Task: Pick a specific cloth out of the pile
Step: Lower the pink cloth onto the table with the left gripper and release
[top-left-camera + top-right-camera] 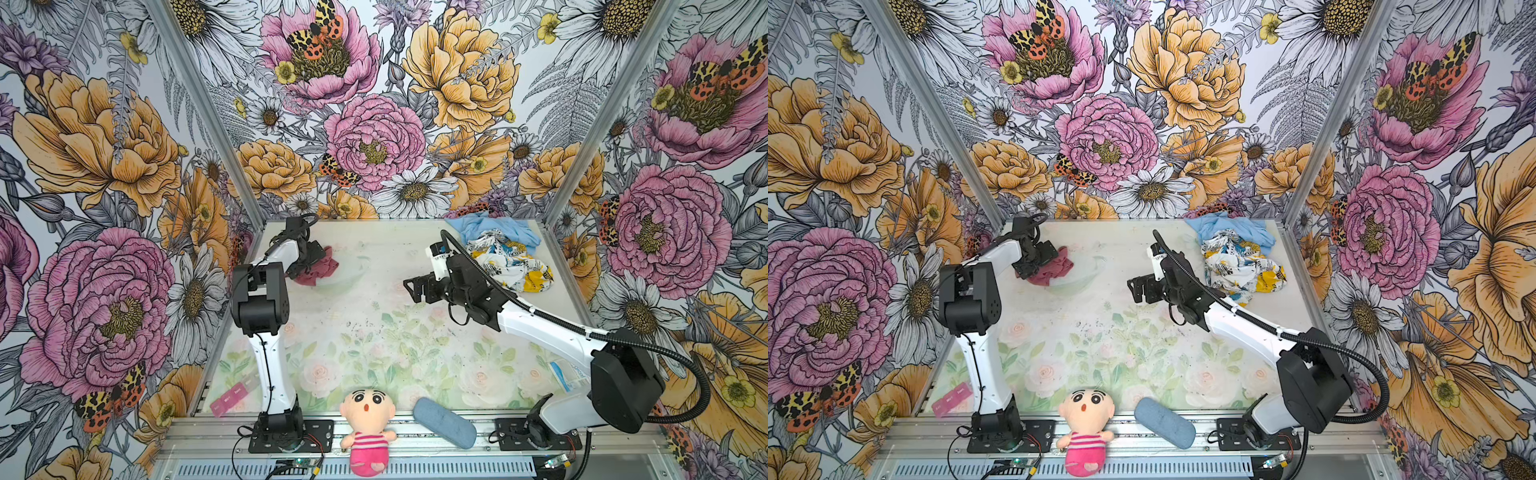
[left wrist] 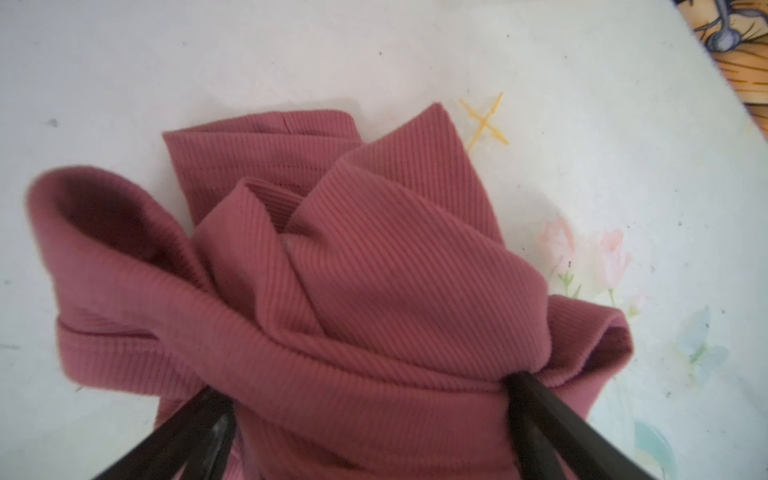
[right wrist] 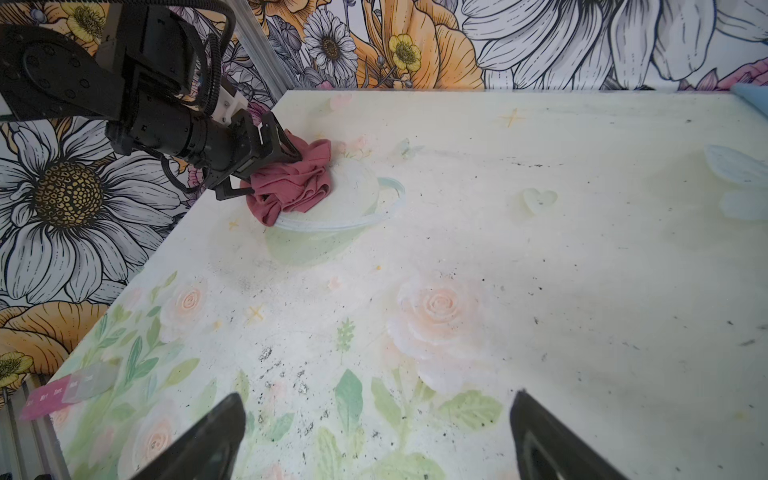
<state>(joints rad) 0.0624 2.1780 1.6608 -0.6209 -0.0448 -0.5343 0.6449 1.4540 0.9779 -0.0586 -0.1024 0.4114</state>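
The cloth (image 1: 322, 270) (image 1: 1057, 268) (image 2: 374, 270), dusty rose-red and ribbed, lies bunched at the back left, partly over a cup printed on the table mat. My left gripper (image 1: 308, 259) (image 1: 1038, 259) (image 2: 368, 386) (image 3: 274, 172) is open, its two fingers spread wide on either side of the bunched cloth (image 3: 295, 183). The pile (image 1: 503, 249) (image 1: 1237, 257) sits at the back right: a light blue cloth (image 1: 486, 230) under a white printed one (image 1: 509, 264). My right gripper (image 1: 411, 291) (image 1: 1136, 291) (image 3: 378, 397) hovers open and empty mid-table, left of the pile.
A doll (image 1: 368, 432) in a pink striped top and a blue-grey case (image 1: 444, 422) lie on the front rail. There is a pink card (image 1: 230, 399) at the front left and a plastic packet (image 1: 569, 374) under the right arm. Floral walls close in three sides.
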